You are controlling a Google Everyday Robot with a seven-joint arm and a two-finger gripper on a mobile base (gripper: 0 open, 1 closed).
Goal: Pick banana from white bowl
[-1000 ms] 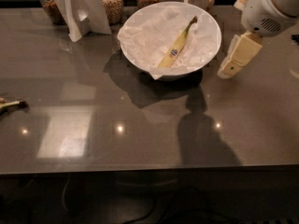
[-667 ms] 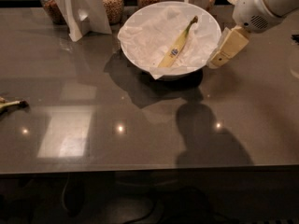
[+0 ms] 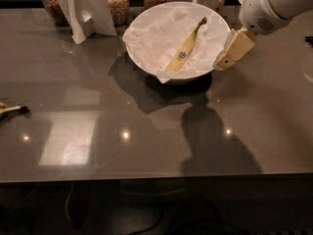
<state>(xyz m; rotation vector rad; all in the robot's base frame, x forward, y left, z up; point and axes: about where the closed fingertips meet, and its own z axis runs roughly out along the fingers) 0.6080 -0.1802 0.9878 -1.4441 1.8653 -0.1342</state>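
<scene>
Grey glossy table (image 3: 146, 131), single view. Banana (image 3: 185, 53) lies diag. on crumpled paper inside white bowl (image 3: 203, 73), stem twd 1 o'clock, blue sticker at mid-length, not held. Gripper (image 3: 224, 62) sits at bowl's 3 o'clock, overlapping the rim; contact w/ rim unclear. Approx. 1 s ago it hung clear of the bowl, further out twd 4 o'clock. Reading: approach phase, grasp not yet begun. Gripper open/closed: open. Arm (image 3: 274, 4) cut off at upper-right edge. Beyond bowl, 10–12 o'clock: grain jars (image 3: 117, 4) & white card stand (image 3: 85, 9), tops cropped. Far left: second banana end (image 3: 10, 110), mostly out of frame.
</scene>
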